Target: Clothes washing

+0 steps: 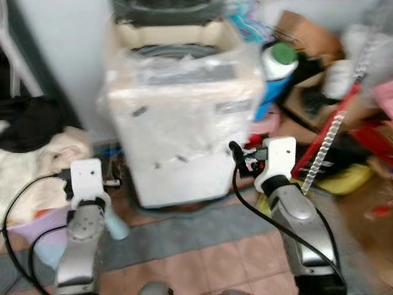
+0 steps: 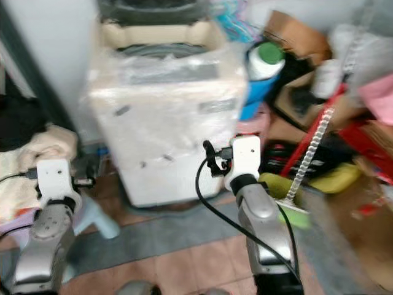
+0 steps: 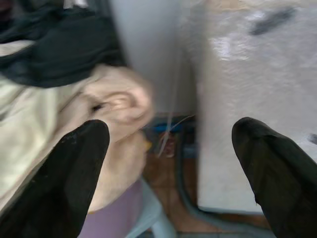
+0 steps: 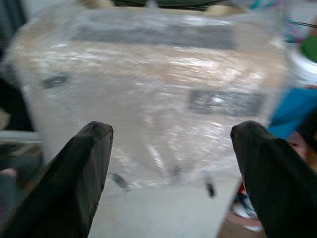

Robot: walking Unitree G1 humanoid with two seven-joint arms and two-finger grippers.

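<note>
Plastic-wrapped washing machine (image 1: 184, 117) ahead, blurred

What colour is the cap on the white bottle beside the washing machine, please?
Green cap; clearest in the left eye view.

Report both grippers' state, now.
Left gripper: open, empty, near the clothes pile.
Right gripper: open, empty, facing the washer.

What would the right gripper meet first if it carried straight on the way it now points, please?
Most likely the plastic-wrapped front of the washing machine, which sits between the open right gripper fingers; blur makes the gap hard to judge.
</note>
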